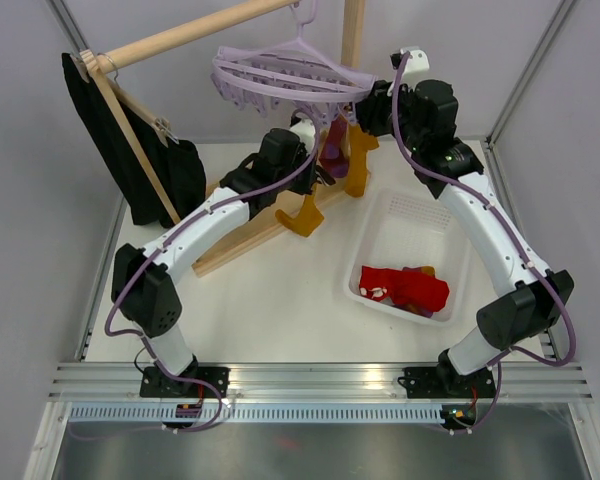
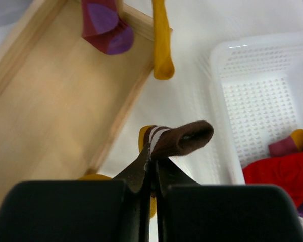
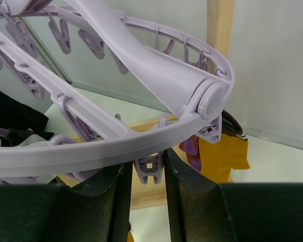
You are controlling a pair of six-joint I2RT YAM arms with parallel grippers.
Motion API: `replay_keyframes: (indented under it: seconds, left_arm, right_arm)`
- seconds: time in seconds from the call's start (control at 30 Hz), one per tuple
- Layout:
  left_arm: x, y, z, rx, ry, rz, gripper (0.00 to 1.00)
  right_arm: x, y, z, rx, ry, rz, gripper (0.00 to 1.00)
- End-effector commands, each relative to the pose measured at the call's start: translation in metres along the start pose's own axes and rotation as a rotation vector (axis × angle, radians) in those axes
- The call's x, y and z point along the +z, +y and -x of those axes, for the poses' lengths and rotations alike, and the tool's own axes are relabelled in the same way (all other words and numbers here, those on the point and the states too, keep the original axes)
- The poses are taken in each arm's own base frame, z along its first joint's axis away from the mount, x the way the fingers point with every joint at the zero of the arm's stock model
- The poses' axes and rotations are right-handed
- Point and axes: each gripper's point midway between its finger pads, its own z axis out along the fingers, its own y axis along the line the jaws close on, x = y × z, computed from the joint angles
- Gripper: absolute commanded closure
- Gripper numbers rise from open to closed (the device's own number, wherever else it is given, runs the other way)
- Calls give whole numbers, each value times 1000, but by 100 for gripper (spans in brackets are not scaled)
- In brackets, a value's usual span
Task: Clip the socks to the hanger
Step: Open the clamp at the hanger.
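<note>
**Clipping step: peg squeezed**

Round lavender plastic clip hanger (image 1: 280, 88) hangs overhead. Left claw (image 2: 152, 154) clenches a brown-cuffed mustard sock (image 2: 184, 137) below it; right claw (image 3: 148, 174) grasps one small lavender peg (image 3: 150, 167). Next, probably: raise cuff into peg.

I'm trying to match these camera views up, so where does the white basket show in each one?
Top external: white basket right of centre, red socks in its near end.
Left wrist: along the right edge.
Right wrist: not in it.
Shared landmark: the hanging mustard sock, seen in all three.
</note>
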Motion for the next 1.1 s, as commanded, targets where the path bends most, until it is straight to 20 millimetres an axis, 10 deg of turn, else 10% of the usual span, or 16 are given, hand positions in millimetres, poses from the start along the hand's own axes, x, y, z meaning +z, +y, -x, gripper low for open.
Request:
replay_keyframes:
  seconds: [0.0, 0.5, 1.07]
  left_arm:
    - [-23, -29, 39, -85, -148, -143, 98]
    - [-43, -26, 94, -375, -438, -143, 98]
    - [-37, -14, 114, -531, -553, -107, 98]
  right_arm:
    - [-3, 10, 20, 42, -39, -2, 100]
    - [-3, 30, 14, 88, -12, 12, 100]
    - [-5, 40, 14, 75, -11, 5, 100]
